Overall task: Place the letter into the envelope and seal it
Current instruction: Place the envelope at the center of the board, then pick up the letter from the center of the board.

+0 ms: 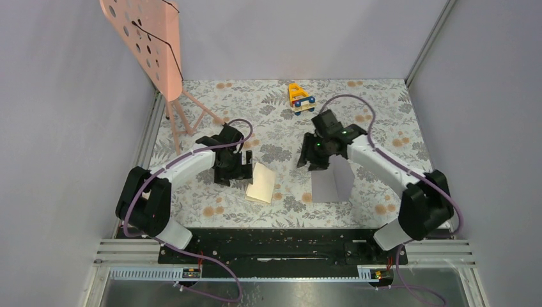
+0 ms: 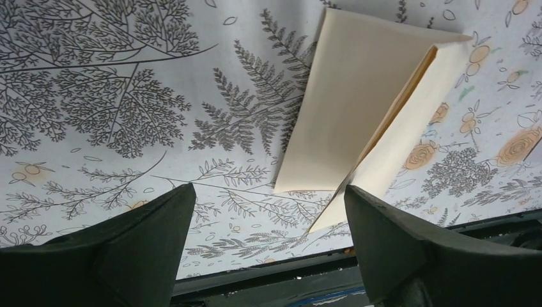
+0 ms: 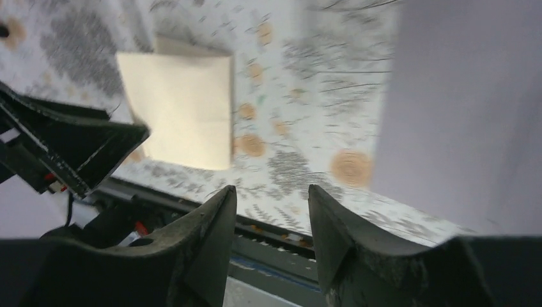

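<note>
Plainly, letter (image 1: pixel 261 183) (folded) apart from envelope (image 1: pixel 333 185)

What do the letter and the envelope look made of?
The letter looks like matte cream paper: folded, with layered edges showing. The envelope is probably thin matte paper too, grey-lilac and lying flat, though blurred up close.

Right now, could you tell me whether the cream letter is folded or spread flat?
Folded: the left wrist view shows the cream letter doubled over, its upper leaf lifting off the lower one.
</note>
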Robot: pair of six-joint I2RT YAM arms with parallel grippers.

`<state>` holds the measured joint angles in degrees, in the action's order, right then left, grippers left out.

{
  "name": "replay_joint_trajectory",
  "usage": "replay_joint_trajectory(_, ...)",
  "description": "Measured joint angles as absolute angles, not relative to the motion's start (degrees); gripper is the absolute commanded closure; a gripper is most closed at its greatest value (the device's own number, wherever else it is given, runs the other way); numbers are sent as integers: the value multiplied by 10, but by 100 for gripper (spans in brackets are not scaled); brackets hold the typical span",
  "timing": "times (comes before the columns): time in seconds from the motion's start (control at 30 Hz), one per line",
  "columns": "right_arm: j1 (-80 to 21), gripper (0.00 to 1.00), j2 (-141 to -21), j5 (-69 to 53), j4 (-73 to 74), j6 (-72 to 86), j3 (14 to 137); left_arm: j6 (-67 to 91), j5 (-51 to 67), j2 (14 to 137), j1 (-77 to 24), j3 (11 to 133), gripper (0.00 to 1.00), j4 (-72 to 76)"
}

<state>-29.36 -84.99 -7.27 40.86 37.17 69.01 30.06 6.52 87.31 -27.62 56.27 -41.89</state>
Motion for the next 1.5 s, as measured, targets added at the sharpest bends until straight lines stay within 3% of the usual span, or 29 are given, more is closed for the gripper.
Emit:
replay_joint_trajectory(0.3, -355, 45, -993, -190, 203, 475, 624, 307, 63, 917, -270, 557, 14, -405)
replay_joint_trajectory(0.73, -368, 44, -1062, -237, -27, 568, 553, 326, 49, 964, -270, 574, 17, -418)
replay_joint_trajectory(0.87, -372, 47, -1085, -257, -100, 589, 548, 327, 50, 965, -270, 574, 18, -418)
replay_joint_trajectory(1.13, -375, 63, -1102, -276, -218, 630, 509, 329, 58, 965, -268, 575, 17, -418)
replay_joint_trajectory(1.5, -382, 61, -1134, -310, -331, 667, 504, 326, 134, 967, -247, 575, 25, -372)
